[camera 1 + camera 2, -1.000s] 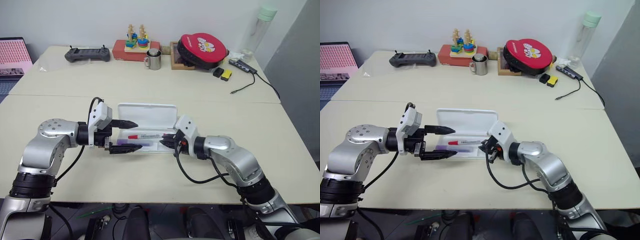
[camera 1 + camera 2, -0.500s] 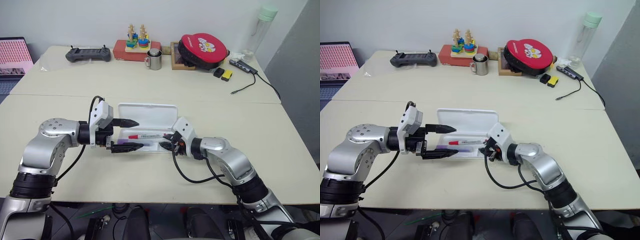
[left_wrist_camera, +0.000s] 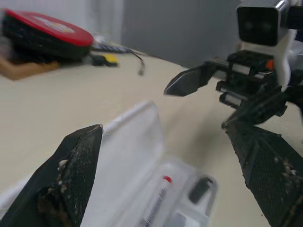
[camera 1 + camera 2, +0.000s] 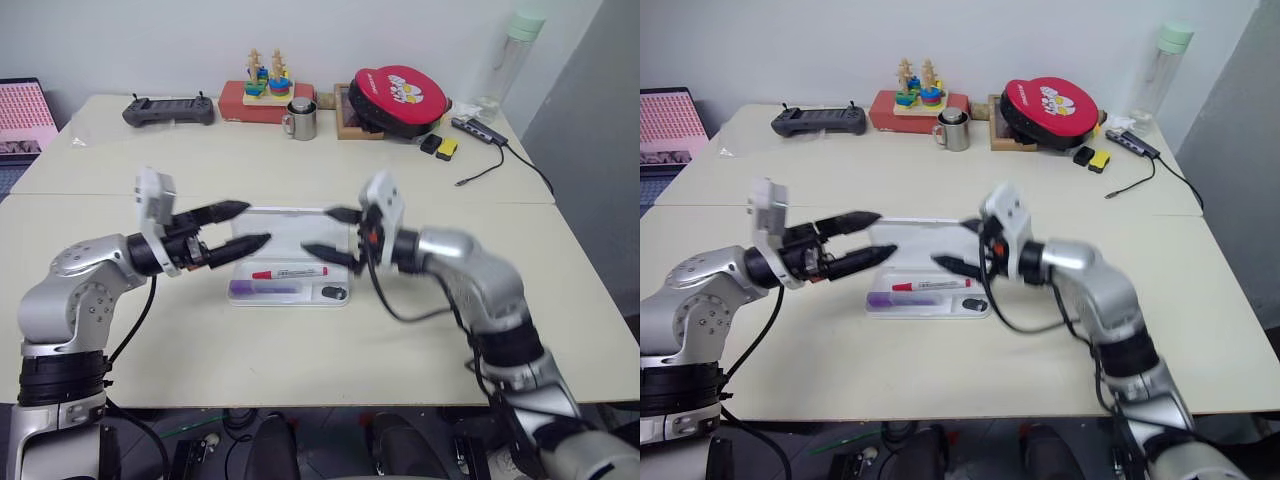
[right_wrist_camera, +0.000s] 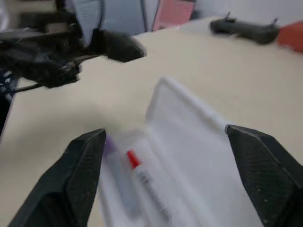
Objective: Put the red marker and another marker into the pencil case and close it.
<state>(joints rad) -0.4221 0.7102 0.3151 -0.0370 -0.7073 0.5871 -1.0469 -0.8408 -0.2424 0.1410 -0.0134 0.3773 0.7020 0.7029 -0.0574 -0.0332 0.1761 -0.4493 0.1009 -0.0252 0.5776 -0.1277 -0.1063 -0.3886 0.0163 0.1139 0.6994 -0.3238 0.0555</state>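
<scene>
No legible writing. Left gripper spread wide, empty, raised above the open pencil case. Inside lie the lilac marker and red marker. Right gripper, parted and empty, has lifted clear of the tray since 1 second ago.

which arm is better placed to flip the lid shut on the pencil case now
Either could, slightly the right. Both markers lie in the pencil case, lid still open. The right gripper hangs open at the lid's far edge; the left gripper, also open, hovers off its left end.
</scene>
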